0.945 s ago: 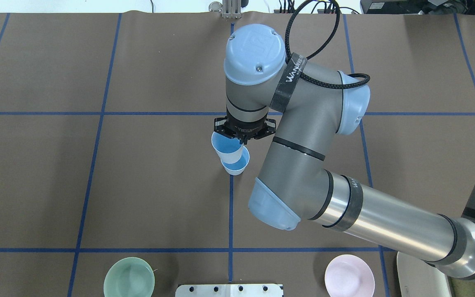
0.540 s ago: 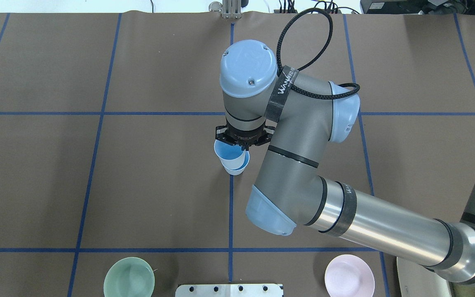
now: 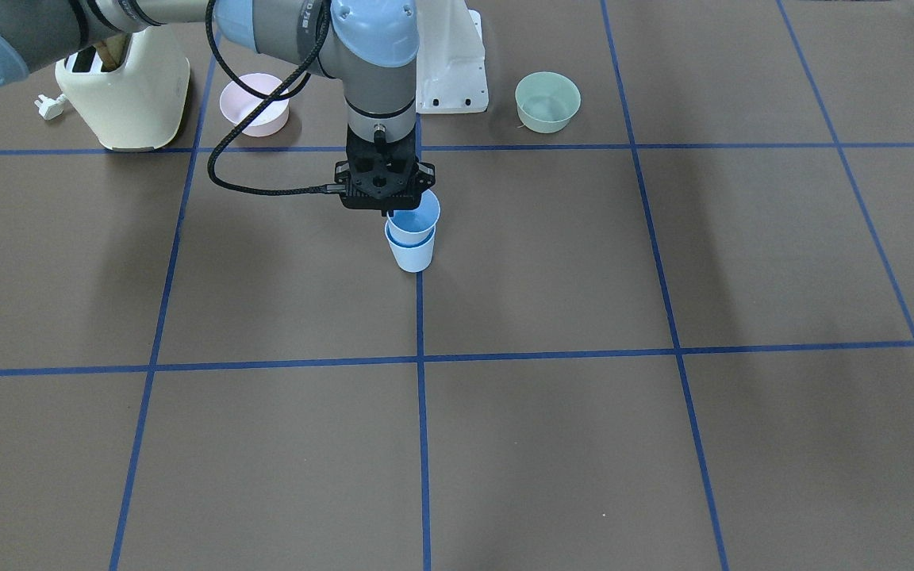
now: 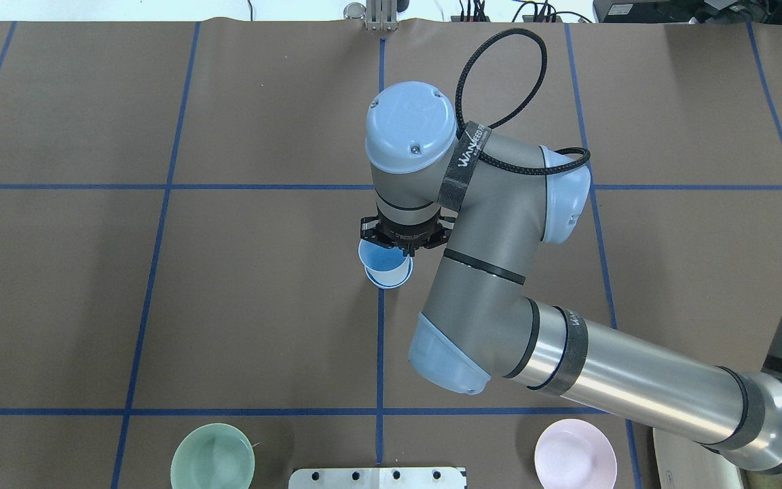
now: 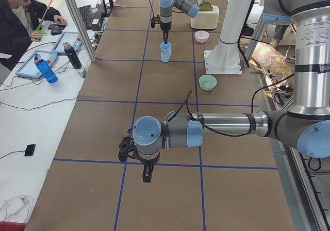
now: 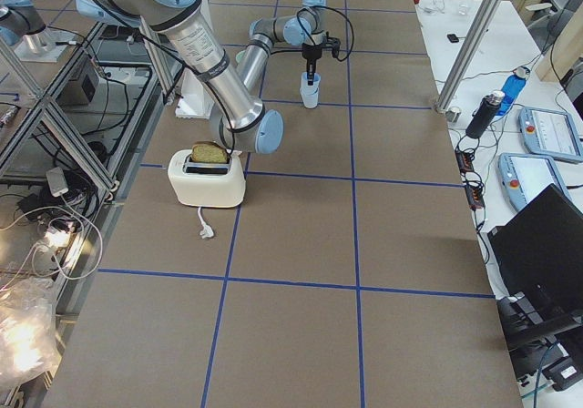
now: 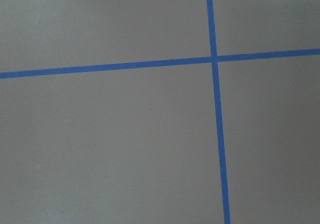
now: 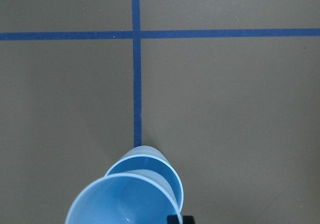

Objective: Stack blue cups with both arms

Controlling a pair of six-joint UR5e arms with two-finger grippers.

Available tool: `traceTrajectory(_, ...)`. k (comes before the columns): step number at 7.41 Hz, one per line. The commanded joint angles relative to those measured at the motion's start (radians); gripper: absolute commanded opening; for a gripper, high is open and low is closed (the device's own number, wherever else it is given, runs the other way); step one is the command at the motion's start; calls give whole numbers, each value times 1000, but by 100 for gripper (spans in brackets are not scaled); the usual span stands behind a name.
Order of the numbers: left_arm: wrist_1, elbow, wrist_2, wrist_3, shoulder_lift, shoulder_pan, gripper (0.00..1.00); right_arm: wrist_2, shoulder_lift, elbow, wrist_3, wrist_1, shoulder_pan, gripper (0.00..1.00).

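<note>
Two pale-blue cups stand nested at the table's middle on a blue tape line. The upper cup sits partly inside the lower cup, which rests on the table. My right gripper is shut on the upper cup's rim, straight above the lower cup. The right wrist view shows the upper cup in the lower one. My left gripper hangs over bare table far from the cups, and I cannot tell whether it is open or shut.
A green bowl and a pink bowl sit near the white base pedestal. A cream toaster stands beside the pink bowl. An operator sits at the side table.
My right gripper has lowered the upper cup into the lower one; the two cups were offset before and now nearly line up.
</note>
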Motion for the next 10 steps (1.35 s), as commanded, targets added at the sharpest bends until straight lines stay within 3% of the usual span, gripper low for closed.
traceTrajectory(1, -2, 0, 0, 0, 0, 0, 98, -57, -4, -1, 0, 3, -5, 99)
traceTrajectory(2, 0, 2, 0, 0, 0, 0, 98, -110, -2, -3, -3, 3, -11, 100)
traceTrajectory(5, 0, 3, -5, -3, -2, 2, 98, -98, 7, 20, -58, 3, 44, 100)
traceTrajectory(8, 5, -1, -9, -52, -5, 2, 98, 70, -92, 20, -384, 6, 298, 100)
traceTrajectory(10, -12, -3, -8, -104, -8, 3, 98, 172, -229, 17, -686, 68, 491, 100)
